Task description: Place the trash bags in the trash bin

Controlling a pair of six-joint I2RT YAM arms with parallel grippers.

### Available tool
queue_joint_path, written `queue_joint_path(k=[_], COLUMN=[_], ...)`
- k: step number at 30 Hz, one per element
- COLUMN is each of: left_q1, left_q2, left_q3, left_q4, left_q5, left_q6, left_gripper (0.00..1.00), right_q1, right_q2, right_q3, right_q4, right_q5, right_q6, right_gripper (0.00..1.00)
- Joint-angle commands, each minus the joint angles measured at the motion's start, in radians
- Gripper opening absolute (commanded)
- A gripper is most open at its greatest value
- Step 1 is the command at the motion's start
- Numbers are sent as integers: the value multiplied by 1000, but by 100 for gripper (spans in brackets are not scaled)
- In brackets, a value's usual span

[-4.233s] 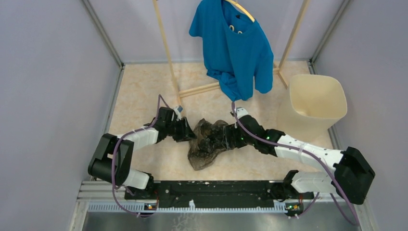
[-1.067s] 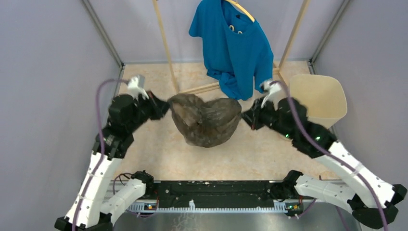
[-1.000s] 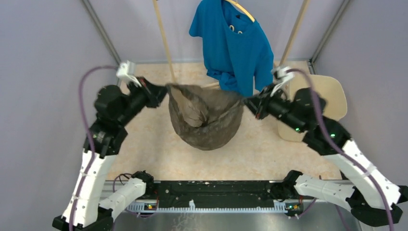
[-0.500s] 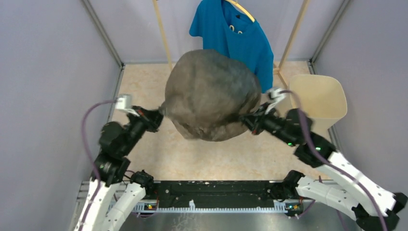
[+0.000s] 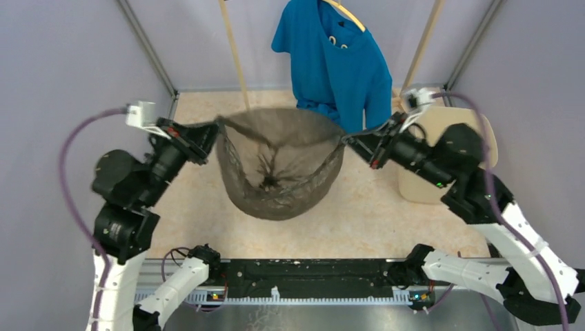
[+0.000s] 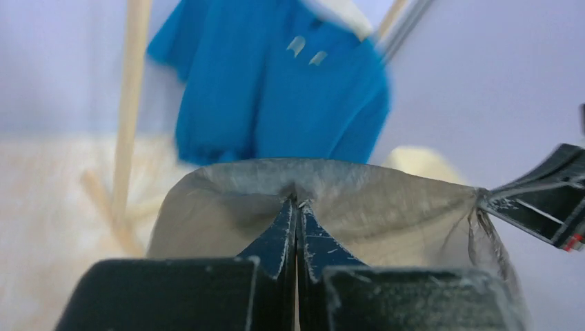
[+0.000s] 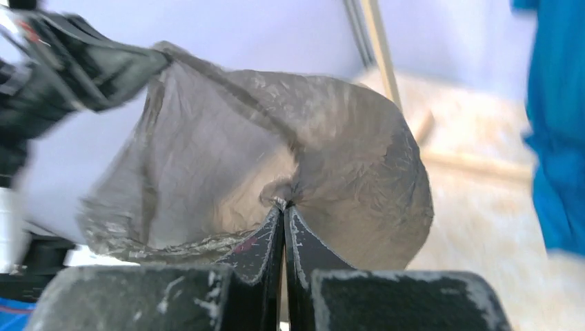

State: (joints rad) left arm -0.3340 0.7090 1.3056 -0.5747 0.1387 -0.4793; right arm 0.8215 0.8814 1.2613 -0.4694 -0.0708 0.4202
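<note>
The surface [image 5: 200,224] is pale beige with a faint marbled pattern, closed in by grey panels [image 5: 69,69] on its left, right and far sides. The cream trash bin [image 5: 415,187] stands upright on it at the far right, partly hidden. The wooden rack [image 5: 234,58] rises from its far middle. A black rail [image 5: 310,270] runs along its near edge.

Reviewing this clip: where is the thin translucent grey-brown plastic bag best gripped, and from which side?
By its rim, at two opposite points, each pinched from its outer side. The thin translucent grey-brown plastic bag is floppy film; the left gripper and right gripper, shut on opposite edges, hold its mouth open.
</note>
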Motion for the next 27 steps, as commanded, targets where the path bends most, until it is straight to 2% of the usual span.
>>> queue_joint_path(k=[1,5,9,11,13,16,19,22,24,27], left_q1=[1,1,1,1,1,1,1,1,1,2], left_q2=[-6,-185,-264,-268,-267,-256,-207,-141,-134,-165], left_q3=[138,-128,-299,-342,-346,-280,-150,5,36,-23], left_q4=[161,291,115,26,-26,-4,74,139,206,265], left_q5=[160,48,-101,-155,-187,-194,-148,-14,48,58], left_q6=[18,-17,-12,1,22,62,97,89,65,29], left_gripper=[0,0,0,0,0,0,0,0,0,0], right_q1=[-5,-5,-5,-5,-5,-5,-6,-5,-5,-5], right_q2=[-28,-71,-94,-118,-140,-136,-95,-52,-47,-80], right_q3=[107,-94,-338,-436,-468,-367,-186,0,61,52], right_q4=[112,157,176,195,187,106,41,13,22,59], right_q5=[-118,-48,-51,-70,-73,-19,21,3,-29,-33], right_q6=[-41,9,110,167,188,121,36,-9,-10,-8], right_gripper=[0,0,0,0,0,0,0,0,0,0])
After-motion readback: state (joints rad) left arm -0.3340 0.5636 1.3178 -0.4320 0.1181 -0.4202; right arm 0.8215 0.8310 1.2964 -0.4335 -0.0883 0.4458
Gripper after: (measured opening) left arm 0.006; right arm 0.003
